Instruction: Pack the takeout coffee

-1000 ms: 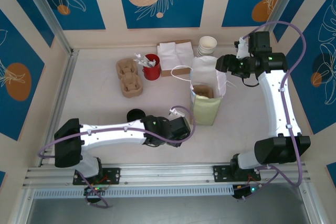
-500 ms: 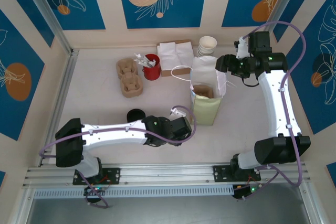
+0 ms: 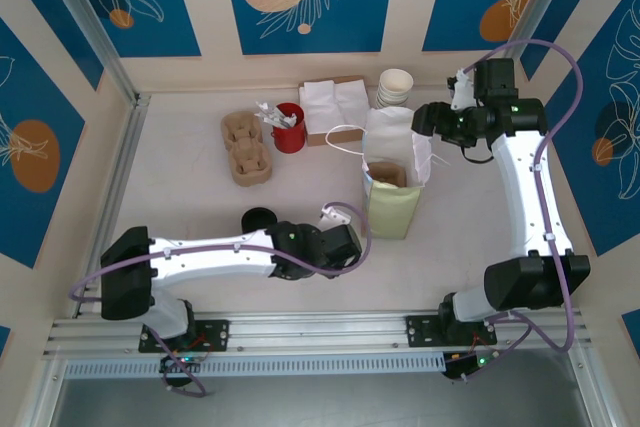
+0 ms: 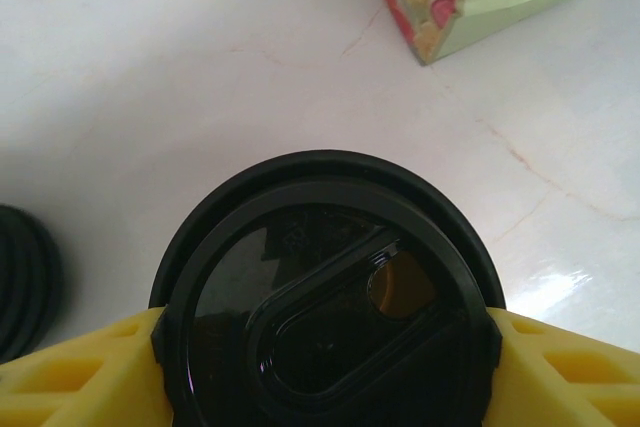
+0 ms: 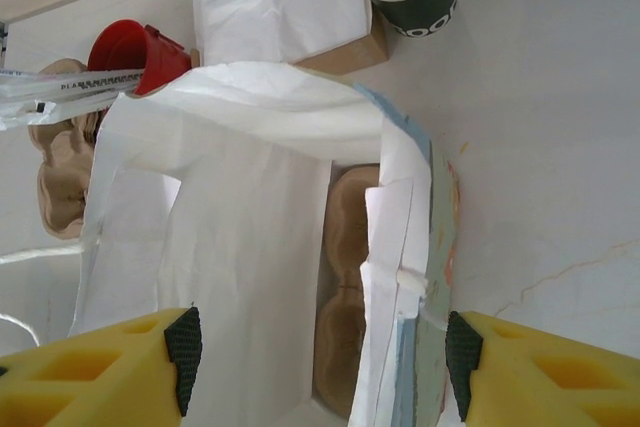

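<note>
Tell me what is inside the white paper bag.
Inside the white paper bag lies a brown moulded-pulp cup carrier. The bag's folded-in walls cover part of it, so whether its wells hold anything cannot be seen.

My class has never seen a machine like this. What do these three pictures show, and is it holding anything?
Two white robot arms, left and right, are bolted to a table. One picture looks down from above; the other two come from cameras on the wrists, so the yellow shapes are each gripper's own fingers. The left gripper is closed on the takeout coffee, gripping its lid by the sides. The right gripper stands open over a white paper bag with a pulp cup carrier inside. Also on the table: spare black lids, another carrier, a red cup and stacked cups.
</note>
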You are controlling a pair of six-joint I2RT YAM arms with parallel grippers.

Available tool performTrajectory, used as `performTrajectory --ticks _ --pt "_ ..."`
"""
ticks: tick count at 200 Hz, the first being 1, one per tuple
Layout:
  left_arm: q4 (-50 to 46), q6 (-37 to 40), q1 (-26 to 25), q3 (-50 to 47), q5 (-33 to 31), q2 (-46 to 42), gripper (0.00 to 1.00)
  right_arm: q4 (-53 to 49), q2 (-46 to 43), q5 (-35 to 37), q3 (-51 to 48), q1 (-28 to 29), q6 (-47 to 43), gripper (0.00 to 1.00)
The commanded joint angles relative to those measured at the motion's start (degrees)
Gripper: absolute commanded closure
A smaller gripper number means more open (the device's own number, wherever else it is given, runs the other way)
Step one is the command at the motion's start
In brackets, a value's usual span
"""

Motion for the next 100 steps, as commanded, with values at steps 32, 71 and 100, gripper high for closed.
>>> performTrajectory --ticks 32,71,100 --pt "-9.3 5.5 0.5 10.6 -6.5 -5.9 0.32 5.1 2.8 -3.2 4.5 -0.6 -7.2 0.33" --pt "-13.3 9.5 2.5 18.7 -6.6 -6.7 0.32 8.5 6.6 -8.3 5.8 -0.5 -17.4 0.34" --pt "-16.3 12.0 5.0 24.4 -4.4 -6.7 0.31 6.8 11.1 -11.0 9.1 -0.3 -24.7 0.33"
